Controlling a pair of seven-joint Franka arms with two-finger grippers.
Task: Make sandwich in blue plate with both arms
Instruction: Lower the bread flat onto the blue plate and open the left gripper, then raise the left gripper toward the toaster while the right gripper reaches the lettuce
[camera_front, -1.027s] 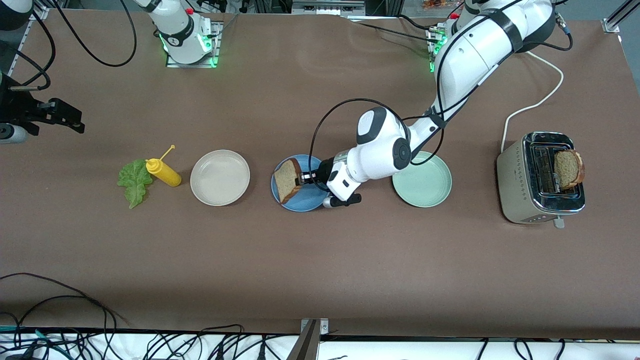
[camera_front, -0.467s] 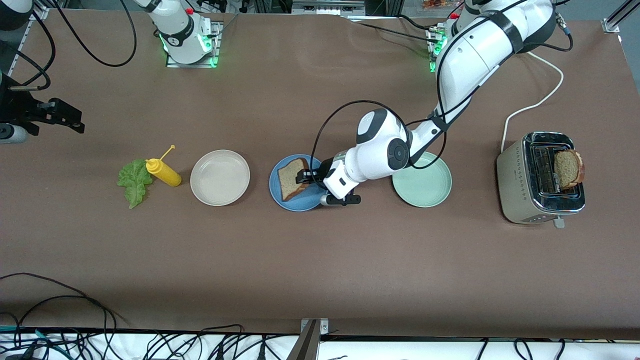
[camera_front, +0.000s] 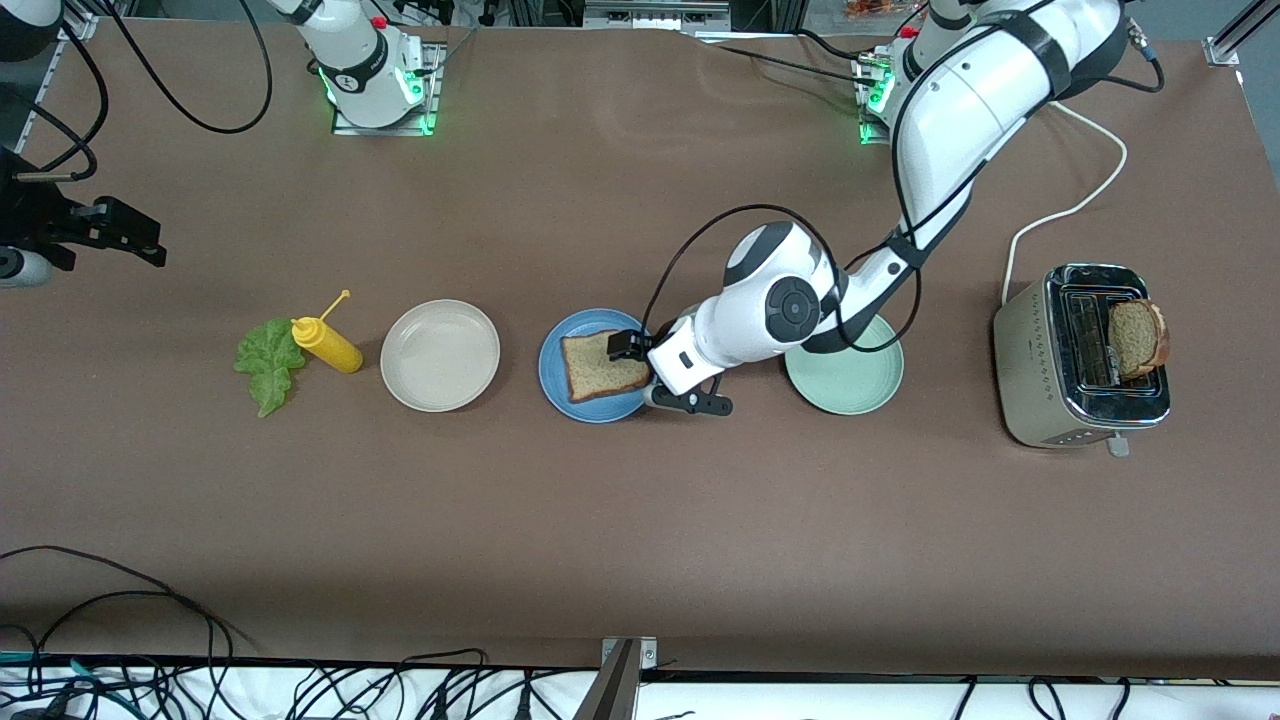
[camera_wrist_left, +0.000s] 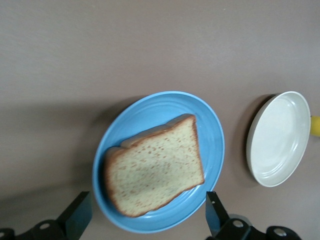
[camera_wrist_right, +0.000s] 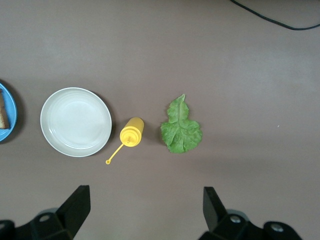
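Note:
The blue plate (camera_front: 558, 385) (camera_wrist_left: 210, 130) holds one brown toast slice (camera_front: 603, 365) (camera_wrist_left: 155, 172), lying flat. My left gripper (camera_front: 632, 358) (camera_wrist_left: 147, 197) hangs open just above the plate's edge toward the left arm's end, holding nothing, its fingers wide on either side of the slice. A second toast slice (camera_front: 1137, 337) stands in the toaster (camera_front: 1060, 400). The green lettuce leaf (camera_front: 268, 365) (camera_wrist_right: 181, 131) lies on the table toward the right arm's end. My right gripper (camera_front: 140, 240) (camera_wrist_right: 144, 195) waits open and empty, high over that end.
A yellow squeeze bottle (camera_front: 325, 343) (camera_wrist_right: 131, 132) lies beside the lettuce. A cream plate (camera_front: 440, 355) (camera_wrist_right: 76, 121) sits between the bottle and the blue plate (camera_wrist_right: 7, 120). A mint-green plate (camera_front: 860, 385) lies partly under the left arm. The toaster's white cord (camera_front: 1075, 205) runs toward the bases.
My left gripper opened and let go of the toast, which dropped from tilted to flat on the blue plate. The gripper drew back toward the left arm's end. The right arm stayed still.

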